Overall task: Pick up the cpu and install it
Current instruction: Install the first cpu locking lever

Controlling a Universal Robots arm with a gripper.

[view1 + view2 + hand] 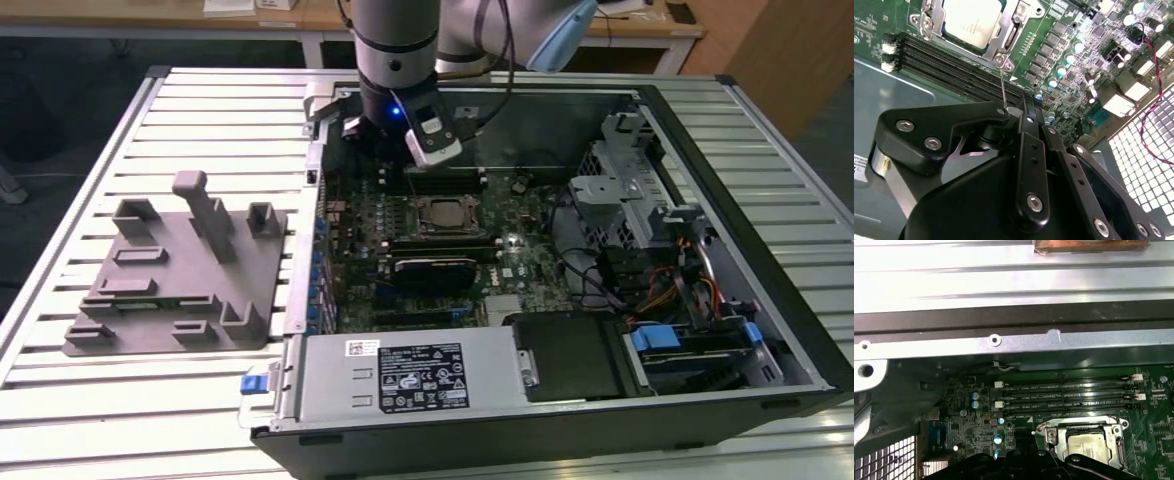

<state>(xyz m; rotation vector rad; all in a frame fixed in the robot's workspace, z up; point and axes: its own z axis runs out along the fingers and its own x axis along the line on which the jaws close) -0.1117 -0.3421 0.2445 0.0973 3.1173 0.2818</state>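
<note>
In the second wrist view, the cpu [972, 21] sat inside its metal socket [1004, 42] on the green motherboard [1074, 55]. Black memory slots [949, 65] ran just beside the socket, and the gripper's black linkage [1024, 165] filled the foreground.

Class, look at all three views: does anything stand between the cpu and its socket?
Nothing visible does. The cpu already lies inside the socket, with the metal frame around its edges. The end effector hangs beside it, by the socket's lever.

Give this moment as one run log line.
cpu: seated in socket | gripper: beside socket, holds nothing | case: open
</note>
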